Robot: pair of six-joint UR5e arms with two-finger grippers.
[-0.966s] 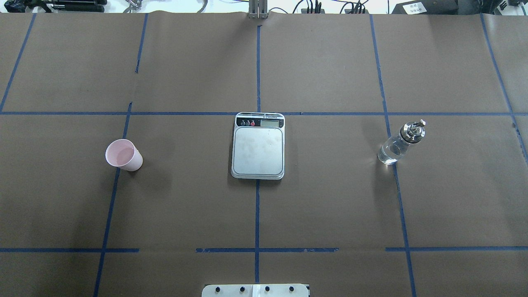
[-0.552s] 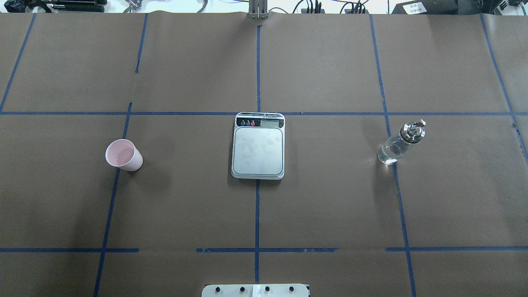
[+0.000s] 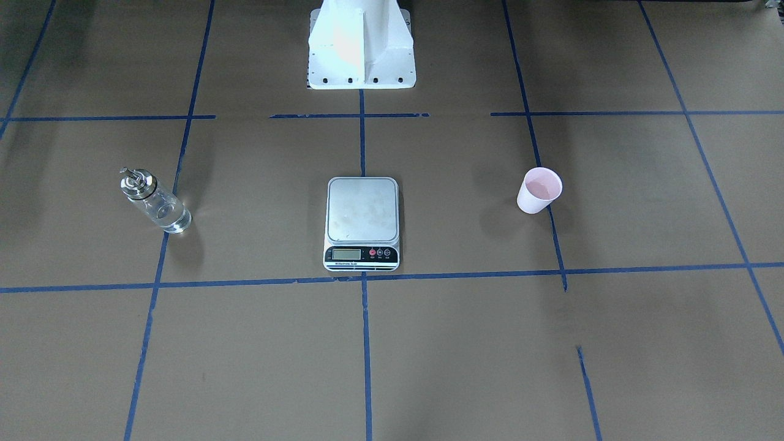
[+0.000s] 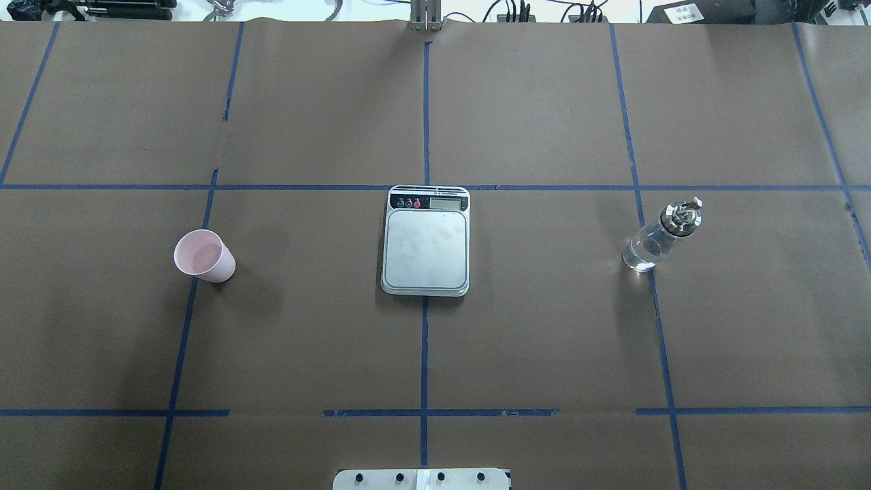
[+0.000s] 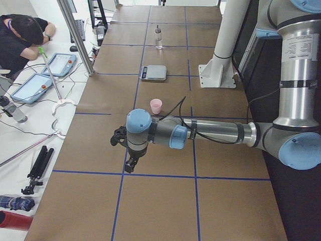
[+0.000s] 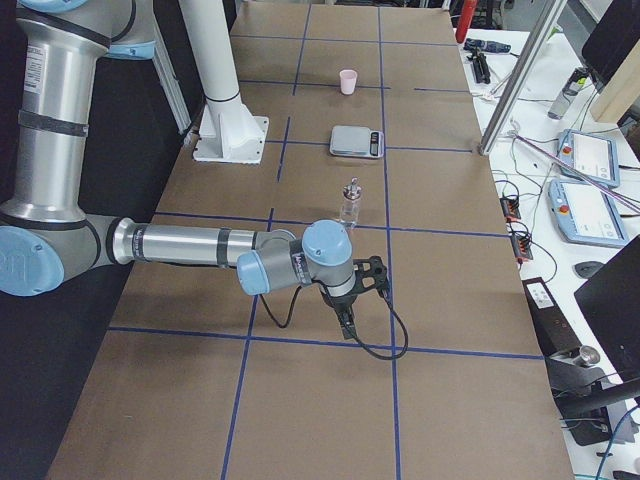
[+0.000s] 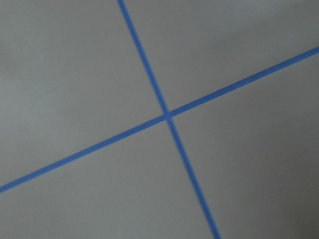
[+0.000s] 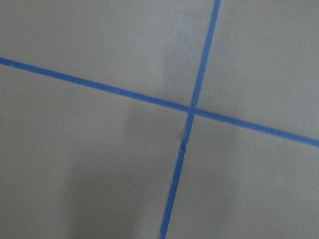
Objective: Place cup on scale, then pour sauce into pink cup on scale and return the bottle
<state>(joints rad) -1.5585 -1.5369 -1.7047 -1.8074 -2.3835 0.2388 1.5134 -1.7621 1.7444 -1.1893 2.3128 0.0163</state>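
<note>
Pale pink plastic cup [image 4: 203, 256], flat silver-grey digital scale [image 4: 426, 248], clear glass bottle [image 4: 663, 231] holding colourless liquid [image 4: 639, 256], well apart on brown worktop [image 4: 544, 340]. Fingers spread or pressed together, cannot tell for left hand [image 5: 130, 166], right hand [image 6: 347, 327].

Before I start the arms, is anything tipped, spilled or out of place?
Nothing stands out. The cup and bottle stand upright, either side of the scale; its platform is bare apart from faint smudges. No spill shows.

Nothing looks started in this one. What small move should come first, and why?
Probably the left gripper should move toward the cup. The cup stands on the table on the robot's left, apart from the scale, whose platform is bare. The bottle stands untouched on the right. In the exterior left view, the left gripper hangs well away from the cup.
</note>
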